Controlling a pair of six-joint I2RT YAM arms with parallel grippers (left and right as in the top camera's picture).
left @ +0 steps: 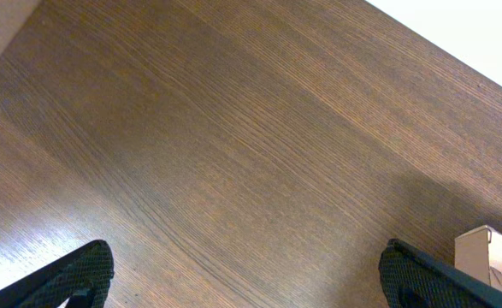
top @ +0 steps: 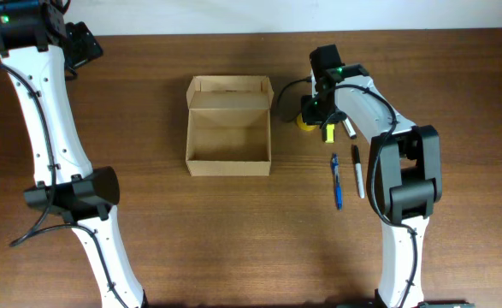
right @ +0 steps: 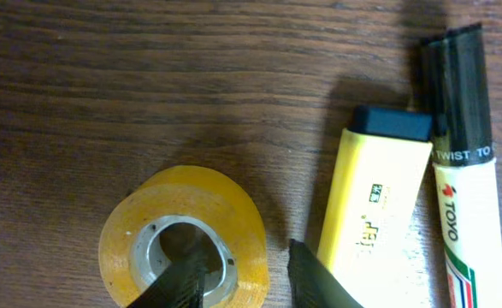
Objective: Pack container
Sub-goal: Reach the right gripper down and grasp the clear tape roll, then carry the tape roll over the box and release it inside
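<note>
Overhead, soft even light covers the counter; shadows are faint. The left wrist view's upper right corner blows out white. The right wrist view is dimmer, with the dark fingers at its bottom edge out of focus.

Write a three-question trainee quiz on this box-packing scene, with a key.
1. True or false: the open tan cardboard box already holds the yellow roll of tape.
2. Multiple choice: where do the right jaws stand? A) one in the roll's core, one outside its wall; B) shut on a yellow highlighter; C) inside the box.
3. Short answer: two pens lie side by side on the brown wooden table. What colour is the slim pen nearer the box?

Key: 1 false; 2 A; 3 blue.
</note>
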